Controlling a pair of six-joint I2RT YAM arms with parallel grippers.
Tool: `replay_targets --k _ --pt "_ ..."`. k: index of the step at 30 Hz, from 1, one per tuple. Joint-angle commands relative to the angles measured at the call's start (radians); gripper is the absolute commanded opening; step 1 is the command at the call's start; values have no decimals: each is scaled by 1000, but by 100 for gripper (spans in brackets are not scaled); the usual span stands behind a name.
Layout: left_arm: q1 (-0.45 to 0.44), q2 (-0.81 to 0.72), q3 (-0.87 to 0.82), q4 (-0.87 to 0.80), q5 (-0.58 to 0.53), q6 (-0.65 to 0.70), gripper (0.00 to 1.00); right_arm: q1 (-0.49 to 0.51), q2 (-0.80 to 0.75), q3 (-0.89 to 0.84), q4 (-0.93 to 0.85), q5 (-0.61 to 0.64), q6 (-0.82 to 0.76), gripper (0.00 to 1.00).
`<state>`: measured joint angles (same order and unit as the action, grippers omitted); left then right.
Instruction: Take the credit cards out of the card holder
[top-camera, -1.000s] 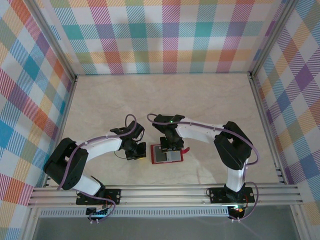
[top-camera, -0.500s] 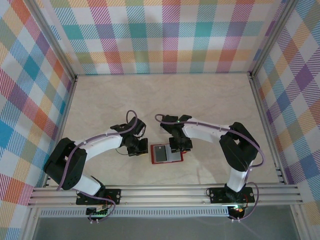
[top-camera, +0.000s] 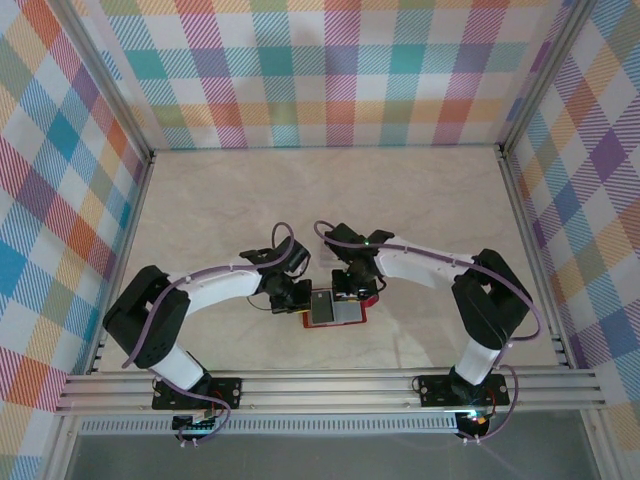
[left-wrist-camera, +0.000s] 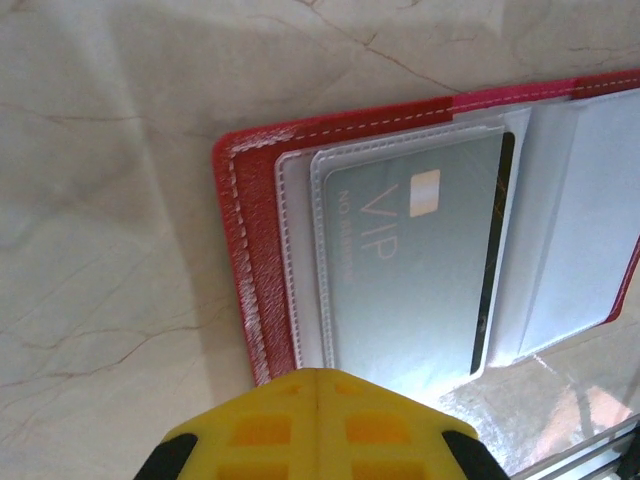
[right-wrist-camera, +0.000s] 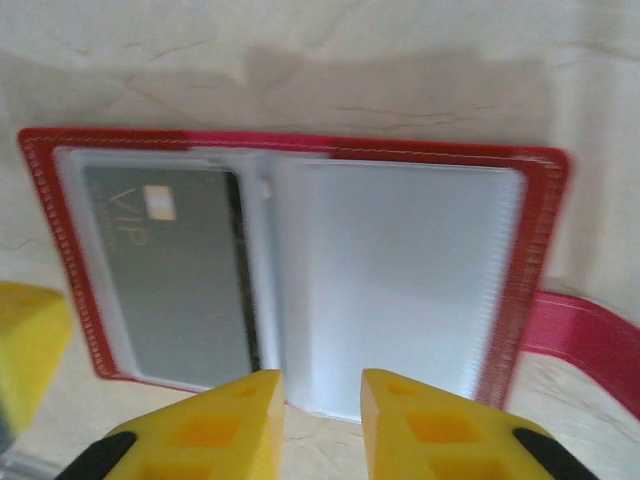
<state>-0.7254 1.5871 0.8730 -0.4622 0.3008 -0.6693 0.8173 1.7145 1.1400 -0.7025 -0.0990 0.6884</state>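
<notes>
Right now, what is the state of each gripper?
Left gripper: closed, holding nothing.
Right gripper: open, empty, at the card holder's edge.

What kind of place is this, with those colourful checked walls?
Probably a robot test booth: checked walls box in a marble-look table, a left arm and right arm are bolted to its metal rail, reaching over one open card holder.

Built of white links and black joints, left arm (top-camera: 220, 288) and right arm (top-camera: 415, 262) alike, with purple cables (top-camera: 212, 271) looped alongside. Tipped at left gripper (left-wrist-camera: 318, 376) and right gripper (right-wrist-camera: 320, 378) with yellow fingers (right-wrist-camera: 430, 430) bearing square recesses.
</notes>
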Motion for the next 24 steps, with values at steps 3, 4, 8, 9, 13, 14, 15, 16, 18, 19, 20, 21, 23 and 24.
replay_targets --k 3,4,8,9,13,14,15,16,18,19,20,21,23,24 --pt "-13 23 8 62 41 -37 0 -10 11 -53 169 -179 56 22" --pt "-14 26 6 66 43 -37 0 -10 17 -58 184 -191 61 22" --pt "-15 40 -1 79 49 -34 0 -13 40 -65 216 -212 67 21" --pt "-15 44 -2 79 47 -33 0 -13 45 -67 221 -213 70 21" --pt "-16 66 -5 56 24 -16 0 -13 69 -65 230 -215 68 23" --pt "-15 70 -5 48 18 -11 0 -14 74 -66 232 -215 66 23" --pt "-14 74 -4 39 13 -6 0 -14 79 -66 233 -215 66 23" --pt "-13 80 -5 34 9 -4 0 -14 85 -64 230 -211 65 23" --pt "-14 85 -6 30 9 0 0 -13 95 -64 226 -201 62 24" --pt "-14 85 -8 29 6 -1 0 -14 98 -66 222 -194 60 24" --pt "-14 84 -8 27 5 0 0 -14 99 -67 221 -189 59 24" --pt "-14 83 -11 25 2 1 0 -14 102 -66 214 -181 57 24" --pt "-15 82 -11 20 -4 4 0 -14 105 -65 198 -160 53 24" --pt "-15 82 -10 17 -7 4 0 -13 106 -63 191 -151 51 24"
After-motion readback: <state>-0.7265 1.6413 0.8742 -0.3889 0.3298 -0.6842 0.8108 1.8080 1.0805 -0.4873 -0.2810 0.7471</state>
